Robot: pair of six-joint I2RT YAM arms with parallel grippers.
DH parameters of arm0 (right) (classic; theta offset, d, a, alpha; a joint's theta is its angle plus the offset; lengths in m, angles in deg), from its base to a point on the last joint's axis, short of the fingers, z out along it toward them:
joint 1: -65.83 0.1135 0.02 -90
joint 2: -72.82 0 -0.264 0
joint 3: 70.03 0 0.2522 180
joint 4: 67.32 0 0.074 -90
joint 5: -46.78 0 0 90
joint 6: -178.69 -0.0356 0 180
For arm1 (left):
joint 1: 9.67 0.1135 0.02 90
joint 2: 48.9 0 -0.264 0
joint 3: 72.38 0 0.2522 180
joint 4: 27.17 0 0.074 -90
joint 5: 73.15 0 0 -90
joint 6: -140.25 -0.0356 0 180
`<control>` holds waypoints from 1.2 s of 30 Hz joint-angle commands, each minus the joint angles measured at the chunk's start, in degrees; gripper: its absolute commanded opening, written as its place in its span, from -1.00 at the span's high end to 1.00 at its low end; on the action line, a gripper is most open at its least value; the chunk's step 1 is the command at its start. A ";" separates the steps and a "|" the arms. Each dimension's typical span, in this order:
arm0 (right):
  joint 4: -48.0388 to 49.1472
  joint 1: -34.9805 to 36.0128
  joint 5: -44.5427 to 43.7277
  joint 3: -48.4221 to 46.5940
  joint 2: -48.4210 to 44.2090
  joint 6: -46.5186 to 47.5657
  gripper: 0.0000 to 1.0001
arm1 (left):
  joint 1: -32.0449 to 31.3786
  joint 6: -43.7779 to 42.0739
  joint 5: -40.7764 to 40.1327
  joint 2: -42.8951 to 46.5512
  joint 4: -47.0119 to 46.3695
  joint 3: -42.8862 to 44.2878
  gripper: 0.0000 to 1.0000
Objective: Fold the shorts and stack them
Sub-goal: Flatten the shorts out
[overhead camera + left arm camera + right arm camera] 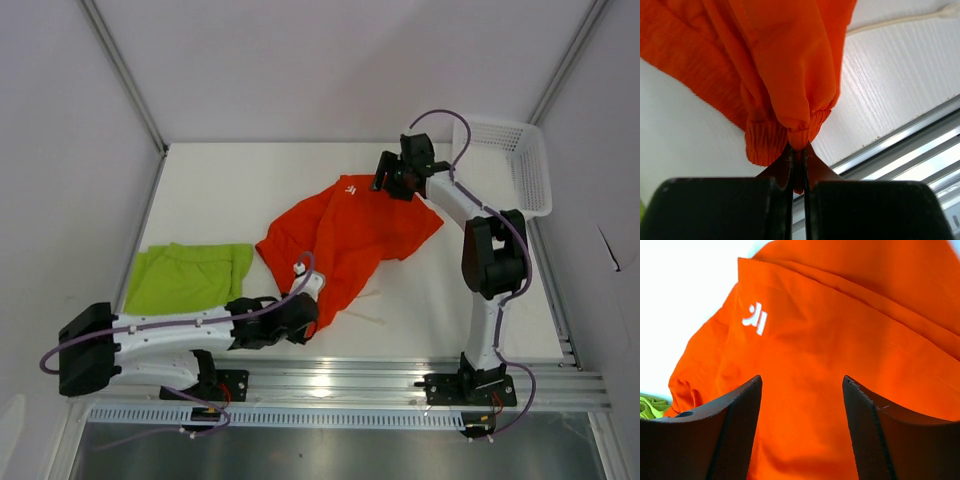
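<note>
2 pairs of shorts were present: 1 orange pair (350, 235), and 1 lime green pair (185, 278) just left of it. 1 white basket (530, 170) stood beyond its right side. The left gripper (799, 152) was clamped on its near elastic edge. The right gripper (802, 382) hung over its logo end, jaws apart and empty.

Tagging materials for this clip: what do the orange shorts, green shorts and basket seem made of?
Orange shorts: thin, smooth matte fabric, probably synthetic; it drapes in soft folds, with a ribbed elastic band. Green shorts: soft matte cloth, wrinkled; weave too small to tell. Basket: white rigid open mesh, likely plastic.
</note>
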 commanded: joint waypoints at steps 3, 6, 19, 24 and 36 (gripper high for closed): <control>0.74 4.37 0.47 -5.66 4.44 1.21 -0.40 | -8.58 4.24 -7.74 -8.44 -8.08 0.11 1.00; 2.41 6.57 -1.28 -7.15 6.20 1.13 -0.40 | -13.67 5.65 -10.39 -13.81 -8.08 3.09 1.00; -2.66 13.69 -5.31 -17.42 15.33 7.10 -0.22 | -21.60 7.14 -13.47 -20.15 -9.84 6.97 1.00; -9.18 13.70 -9.10 -23.33 20.26 7.98 0.22 | -21.68 7.41 -13.39 -15.51 -9.40 6.36 1.00; 21.72 1.50 8.27 13.98 -9.68 -4.03 1.00 | -15.45 7.24 -8.99 4.55 -16.26 -9.11 1.00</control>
